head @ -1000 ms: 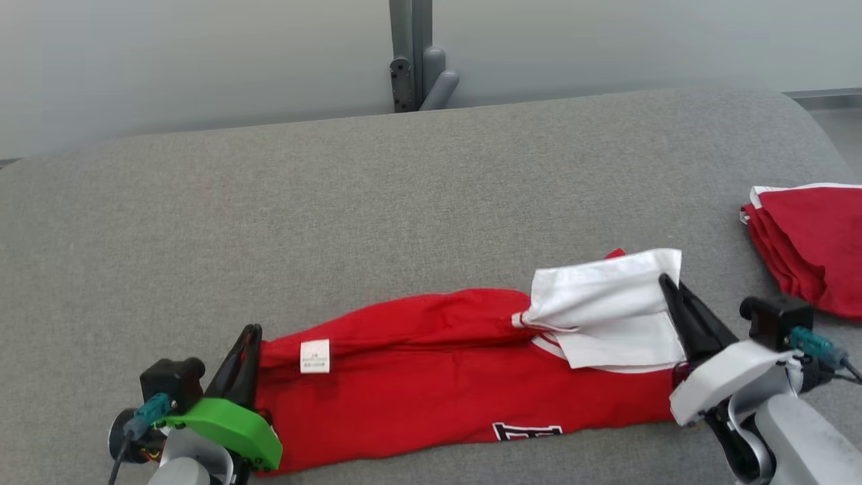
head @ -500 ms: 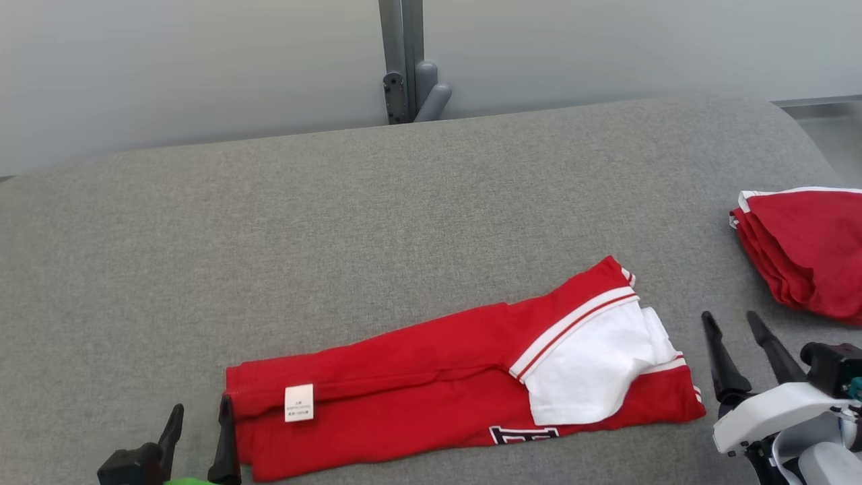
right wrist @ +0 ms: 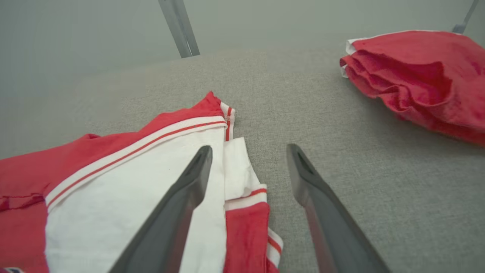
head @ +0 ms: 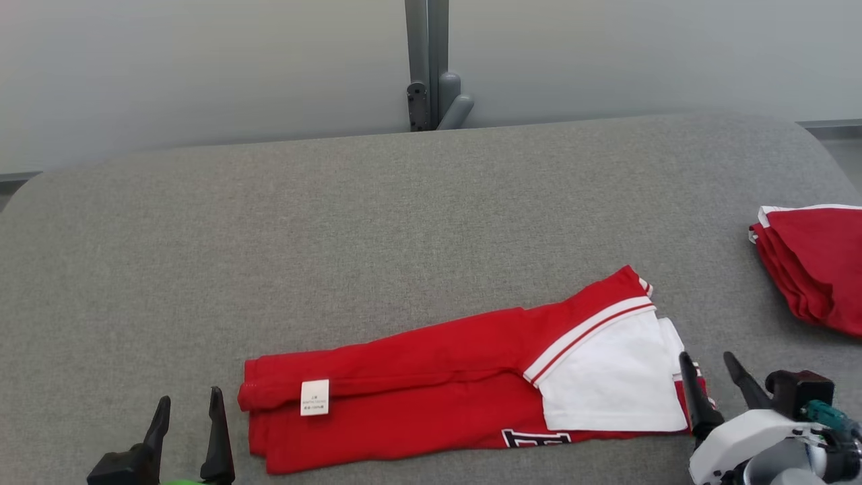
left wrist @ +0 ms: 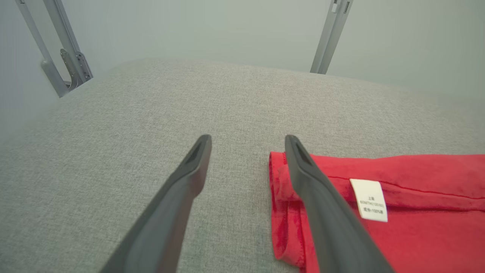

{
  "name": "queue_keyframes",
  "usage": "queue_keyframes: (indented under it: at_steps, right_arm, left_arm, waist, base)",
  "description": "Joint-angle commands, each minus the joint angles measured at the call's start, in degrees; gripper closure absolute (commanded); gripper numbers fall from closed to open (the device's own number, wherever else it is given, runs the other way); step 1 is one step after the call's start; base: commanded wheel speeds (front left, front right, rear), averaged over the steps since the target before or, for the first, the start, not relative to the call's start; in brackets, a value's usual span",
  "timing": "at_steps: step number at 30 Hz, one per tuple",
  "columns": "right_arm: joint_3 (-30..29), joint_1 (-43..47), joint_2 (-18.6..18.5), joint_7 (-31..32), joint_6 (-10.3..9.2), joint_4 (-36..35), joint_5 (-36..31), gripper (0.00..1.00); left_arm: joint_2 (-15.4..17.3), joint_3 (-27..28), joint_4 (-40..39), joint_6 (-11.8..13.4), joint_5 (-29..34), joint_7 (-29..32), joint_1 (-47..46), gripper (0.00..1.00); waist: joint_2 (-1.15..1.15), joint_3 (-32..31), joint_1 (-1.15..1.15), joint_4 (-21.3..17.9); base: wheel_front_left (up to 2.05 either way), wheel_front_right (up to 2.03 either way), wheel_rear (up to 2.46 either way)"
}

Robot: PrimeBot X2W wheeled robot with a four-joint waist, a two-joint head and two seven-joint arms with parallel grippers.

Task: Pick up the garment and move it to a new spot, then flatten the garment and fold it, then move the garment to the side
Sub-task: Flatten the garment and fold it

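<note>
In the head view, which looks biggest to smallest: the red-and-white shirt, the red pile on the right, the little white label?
1. Red-and-white shirt.
2. Red pile, though the picture's edge cuts it off.
3. White label, smallest.

Each claw carries two long, dark grey fingers (left wrist: 178, 204) that taper from a broad root to a narrow tip. A shallow recessed slot marks the inner face just behind each tip (clearest in the wrist views), and the finish is matt. On the left gripper (head: 190, 399), a black block (head: 124, 465) sits behind the finger roots, with a sliver of bright green cover (head: 182, 482) below it. On the right gripper (head: 706, 357), the fingers rise from a rounded white housing (head: 744, 434). Beside that housing sits a boxy black module (head: 800, 393) fitted with a teal connector (head: 823, 411).
</note>
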Motion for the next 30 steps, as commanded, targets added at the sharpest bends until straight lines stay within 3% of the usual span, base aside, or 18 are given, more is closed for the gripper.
queue_keyframes:
  at_steps: [1,16,17,18,24,28,30]
  right_arm:
    - [1.4,-1.6,0.2,0.4,-0.01,1.5,1.0,0.0]
    - [11.2,-11.9,2.1,7.1,0.03,16.3,6.8,0.0]
    - [12.3,-11.9,2.2,7.4,0.17,16.3,8.0,0.06]
    - [13.4,-11.9,2.2,8.1,0.22,16.4,9.0,1.0]
    - [15.8,-11.7,-0.2,8.2,-0.08,17.8,14.4,1.0]
    - [14.3,-13.5,-1.5,4.0,-0.28,18.0,16.4,1.0]
    - [14.0,-13.8,-1.7,1.3,-0.07,14.4,18.3,1.0]
  left_arm:
    - [0.0,-0.5,-0.4,0.1,-0.8,-0.1,0.2,0.0]
    - [0.0,-2.5,1.2,0.8,-1.8,-0.1,-4.6,0.0]
    - [0.0,-2.5,1.4,0.9,-1.8,-0.1,-4.6,0.0]
    - [0.0,-2.5,1.4,0.8,-1.8,-0.1,-4.7,0.0]
    - [0.0,-2.7,1.4,0.7,-2.0,-0.1,-5.0,0.0]
    - [0.0,-2.9,1.4,0.6,-2.1,-0.1,-5.3,0.0]
    - [0.0,-3.5,1.3,0.4,-2.0,-0.1,-4.9,0.0]
  waist:
    - [0.0,1.2,0.0,0.6]
    - [0.0,7.5,0.0,3.4]
    - [0.0,7.6,0.0,3.5]
    - [0.0,7.7,0.0,3.5]
    - [0.0,8.0,0.0,3.4]
    - [0.0,7.7,0.0,3.5]
    - [0.0,7.0,0.0,3.6]
  base:
    - [0.0,0.0,0.0]
    - [0.0,0.0,0.0]
    - [0.0,0.0,0.0]
    - [0.0,0.0,0.0]
    - [0.0,0.0,0.0]
    - [0.0,0.0,0.0]
    - [0.0,0.0,0.0]
